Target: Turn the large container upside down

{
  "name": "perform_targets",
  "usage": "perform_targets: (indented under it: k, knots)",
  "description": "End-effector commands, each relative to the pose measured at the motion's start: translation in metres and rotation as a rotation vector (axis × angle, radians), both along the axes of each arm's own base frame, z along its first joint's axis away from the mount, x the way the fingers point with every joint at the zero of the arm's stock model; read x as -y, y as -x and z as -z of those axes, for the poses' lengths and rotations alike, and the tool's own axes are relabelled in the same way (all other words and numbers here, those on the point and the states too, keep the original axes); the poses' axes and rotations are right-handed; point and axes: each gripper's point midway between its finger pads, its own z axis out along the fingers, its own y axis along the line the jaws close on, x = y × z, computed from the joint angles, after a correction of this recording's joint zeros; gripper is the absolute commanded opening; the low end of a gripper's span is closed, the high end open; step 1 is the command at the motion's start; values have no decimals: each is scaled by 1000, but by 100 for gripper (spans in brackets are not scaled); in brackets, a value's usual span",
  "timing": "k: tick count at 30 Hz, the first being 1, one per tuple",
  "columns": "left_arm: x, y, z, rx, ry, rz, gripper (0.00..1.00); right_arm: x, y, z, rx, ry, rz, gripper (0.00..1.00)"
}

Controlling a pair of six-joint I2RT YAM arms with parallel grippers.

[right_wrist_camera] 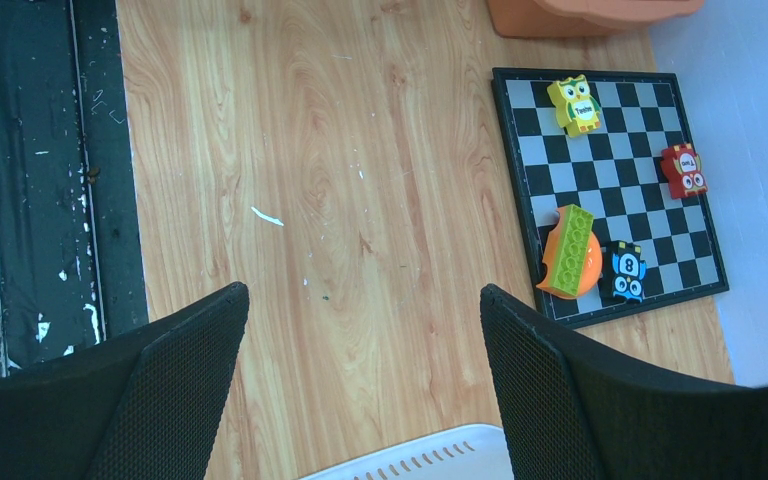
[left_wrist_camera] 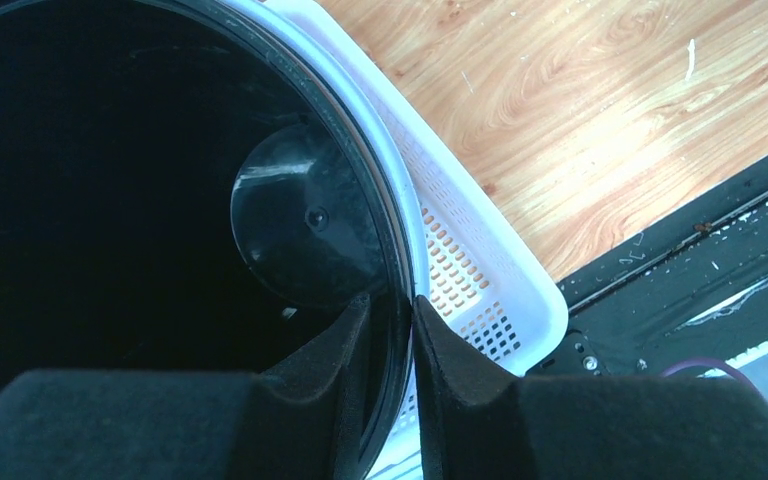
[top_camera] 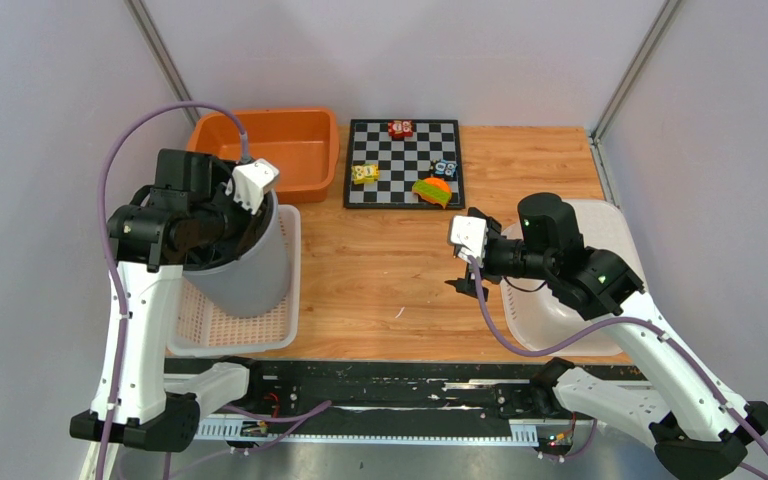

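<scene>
- Pale walls are enclosing a wooden surface (top_camera: pixel 390 270); the arm bases are sitting at the near edge.
- The large container (top_camera: pixel 250 275), grey outside and dark inside, is standing mouth-up in a white basket (top_camera: pixel 285 330) at the near left. It is not yet inverted, and whether it is leaning I cannot tell.
- The left hand (left_wrist_camera: pixel 392 305) is pinching the container's rim, one finger inside and one outside, with the wall sandwiched between the pads.
- The right hand (right_wrist_camera: pixel 362 295) is hanging wide apart over bare wood, gripping nothing.
- Judgement: the rim grasp is the step in hand. Next, the container is needing a lift clear of the basket and a roll until the mouth is facing down.
- An orange tub (top_camera: pixel 270 113) is sitting just beyond the container, and a chessboard (top_camera: pixel 405 175) carrying small toys is lying at the far centre.
- A white tub (top_camera: pixel 615 225) is resting at the right.
- The basket walls and the orange tub are crowding the swing.
</scene>
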Motion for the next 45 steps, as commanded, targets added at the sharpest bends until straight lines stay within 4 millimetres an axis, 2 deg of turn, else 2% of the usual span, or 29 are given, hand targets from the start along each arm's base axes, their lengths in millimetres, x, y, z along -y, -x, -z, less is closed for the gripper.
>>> perform_targets:
  k: [1, 9, 11, 13, 16, 23, 27, 32, 45]
  knots:
    - [1, 2, 7, -32, 3, 5, 24, 0, 2, -11, 7, -33, -6, 88]
    - [0, -1, 13, -39, -7, 0, 21, -1, 1, -11, 1, -30, -4, 88]
    - [0, -2, 12, -36, -10, 1, 15, -1, 0, -11, 0, -30, -2, 88]
    - [-1, -3, 11, -31, -10, -2, 3, -1, 0, -11, 0, -31, -2, 88]
    - [-4, -6, 3, 4, -20, -17, 0, -1, 0, -12, -1, -31, -1, 88]
    - [-24, -22, -41, 203, -98, -84, 0, -2, -1, -12, -4, -32, -1, 88]
    - [-33, -28, -57, 278, -143, -97, 0, -3, -1, -12, -6, -32, 0, 88]
    - [-25, -25, -80, 341, -109, -60, 0, -3, -2, -13, -7, -33, 3, 88]
    - [-1, 4, -175, 601, 1, 75, 0, 1, -6, -26, 32, -40, 29, 88]
